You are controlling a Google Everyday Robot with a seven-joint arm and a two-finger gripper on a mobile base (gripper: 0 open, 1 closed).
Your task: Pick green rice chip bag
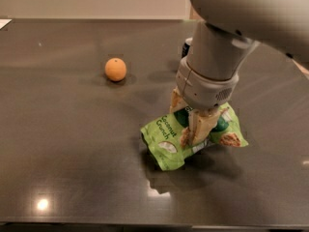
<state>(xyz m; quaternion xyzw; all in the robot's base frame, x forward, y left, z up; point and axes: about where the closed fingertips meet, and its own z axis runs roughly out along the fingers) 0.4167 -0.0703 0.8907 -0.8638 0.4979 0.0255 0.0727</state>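
Bench [63,168] of dark, glossy grey carries everything here. The crinkled lime-green rice chip bag with a dark green label and dark lettering [166,139] sits right of the middle, near the front edge, its left end curled up over a shadow. The pale two-finger tool [189,122] stands straight down on the bag's middle, one beige finger [198,127] pressed on the near face and the other behind, pinching the foil between them. The bulky white arm [212,62] rises from it. A small round orange fruit [116,69] lies well apart to the left. A dark can [186,46] shows partly behind the arm.
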